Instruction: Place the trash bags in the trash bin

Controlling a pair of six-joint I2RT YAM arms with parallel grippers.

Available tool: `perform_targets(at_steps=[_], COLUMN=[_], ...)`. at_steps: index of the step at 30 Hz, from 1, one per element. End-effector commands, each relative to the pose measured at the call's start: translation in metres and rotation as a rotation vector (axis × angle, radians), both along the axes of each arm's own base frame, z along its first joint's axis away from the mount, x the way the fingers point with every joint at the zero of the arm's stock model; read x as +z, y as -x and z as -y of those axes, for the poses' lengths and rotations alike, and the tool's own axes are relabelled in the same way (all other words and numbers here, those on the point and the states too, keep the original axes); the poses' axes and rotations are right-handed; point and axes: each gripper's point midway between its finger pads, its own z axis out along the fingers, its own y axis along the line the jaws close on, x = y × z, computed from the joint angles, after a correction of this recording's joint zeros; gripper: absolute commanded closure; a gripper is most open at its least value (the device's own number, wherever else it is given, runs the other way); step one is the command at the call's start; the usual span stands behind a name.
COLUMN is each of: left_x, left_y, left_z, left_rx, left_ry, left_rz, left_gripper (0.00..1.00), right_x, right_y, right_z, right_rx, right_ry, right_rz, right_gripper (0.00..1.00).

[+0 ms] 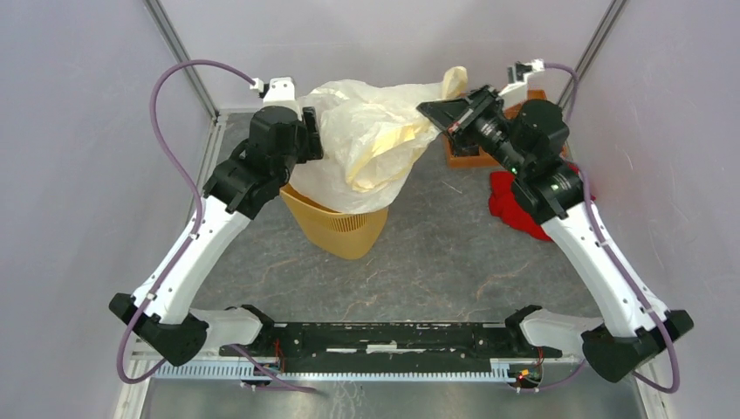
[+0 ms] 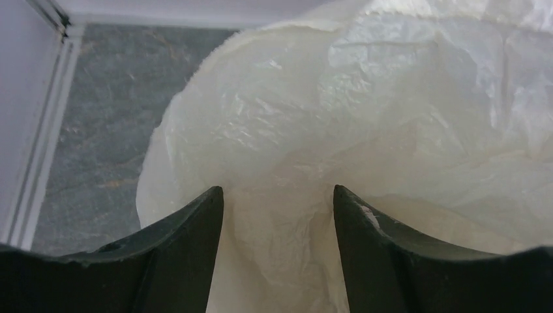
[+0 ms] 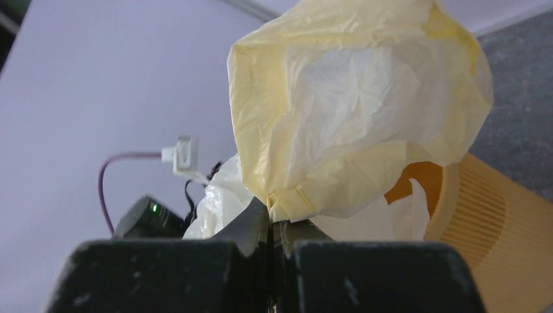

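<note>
1. along the near edge of the table [image 1: 436,262], the two arm bases sit side by side, and both arms reach away toward the far half.
2. further in, left of centre, stands the trash bin [image 1: 336,229], its slotted orange-yellow wall facing the overhead camera. most of its rim is covered by what hangs above it.
3. right over the bin is the trash bag [image 1: 366,140], puffed up and held in the air between the two grippers. its lower end meets the mouth of the bin, while most of the film billows above the rim. the overhead view does not show how far it goes inside.
4. the left gripper [image 2: 278,192] is at the bag's left side. its fingers are spread apart, with pale film bulging into the gap between them. the wrist view shows no pinch on it.
5. the right gripper [image 3: 269,208] is at the bag's upper right. its fingers are pressed together, pinching a yellowish fold of the bag. past that fold the right wrist view shows the bin's opening and slotted wall, with a bit of white film in front of the opening.
6. on the right, a red cloth [image 1: 515,205] lies on the table beside the right arm. an orange tray [image 1: 462,159] sits behind the right gripper, partly hidden by it.
</note>
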Motion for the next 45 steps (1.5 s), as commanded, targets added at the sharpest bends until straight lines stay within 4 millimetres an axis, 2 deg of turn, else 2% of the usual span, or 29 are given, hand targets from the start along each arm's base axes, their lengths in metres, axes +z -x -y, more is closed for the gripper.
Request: perform_targets(at_steps=[1, 4, 7, 10, 14, 18, 19, 20, 21, 23, 25, 27, 34, 37, 42, 45], left_x=[-0.023, -0.050, -0.067, -0.061, -0.055, -0.096, -0.118, -0.128, -0.138, -0.145, -0.139, -0.123, -0.037, -0.018, 0.004, 0.019], left_y=[0.009, 0.018, 0.032, 0.044, 0.048, 0.049, 0.052, 0.052, 0.055, 0.058, 0.062, 0.061, 0.071, 0.081, 0.096, 0.104], left_z=[0.036, 0.049, 0.062, 0.064, 0.058, 0.074, 0.074, 0.075, 0.076, 0.081, 0.091, 0.091, 0.073, 0.062, 0.035, 0.028], left_rx=[-0.205, -0.248, -0.316, -0.352, -0.345, -0.359, -0.342, -0.330, -0.328, -0.349, -0.413, -0.435, -0.497, -0.493, -0.444, -0.452], left_ry=[0.157, 0.224, 0.299, 0.331, 0.325, 0.376, 0.394, 0.421, 0.441, 0.481, 0.505, 0.486, 0.385, 0.365, 0.303, 0.286], left_rz=[-0.093, -0.149, -0.186, -0.166, -0.152, -0.262, -0.294, -0.300, -0.306, -0.304, -0.306, -0.272, -0.109, -0.073, -0.017, 0.015], left_gripper=[0.32, 0.35, 0.42, 0.45, 0.45, 0.46, 0.46, 0.44, 0.43, 0.42, 0.42, 0.40, 0.15, 0.09, 0.09, 0.06], right_x=[0.027, 0.006, -0.004, -0.009, -0.015, -0.027, -0.031, -0.035, -0.040, -0.052, -0.062, -0.069, -0.078, -0.076, -0.065, -0.059], right_y=[0.031, 0.036, 0.045, 0.056, 0.055, 0.051, 0.053, 0.053, 0.051, 0.049, 0.046, 0.043, 0.035, 0.031, 0.027, 0.025], right_z=[-0.047, -0.073, -0.098, -0.123, -0.134, -0.144, -0.147, -0.148, -0.148, -0.147, -0.146, -0.147, -0.148, -0.147, -0.139, -0.136], right_rx=[0.363, 0.565, 0.683, 0.706, 0.713, 0.722, 0.726, 0.721, 0.710, 0.691, 0.677, 0.677, 0.646, 0.626, 0.580, 0.565], right_ry=[0.198, 0.250, 0.287, 0.368, 0.342, 0.320, 0.320, 0.320, 0.324, 0.327, 0.336, 0.347, 0.399, 0.421, 0.465, 0.498], right_rz=[0.531, 0.598, 0.656, 0.732, 0.719, 0.652, 0.642, 0.627, 0.605, 0.570, 0.536, 0.509, 0.493, 0.493, 0.508, 0.517], right_gripper=[0.99, 0.99, 0.99, 0.99, 0.99, 0.99, 0.99, 0.99, 0.99, 0.99, 0.99, 0.99, 0.99, 0.99, 0.99, 0.99])
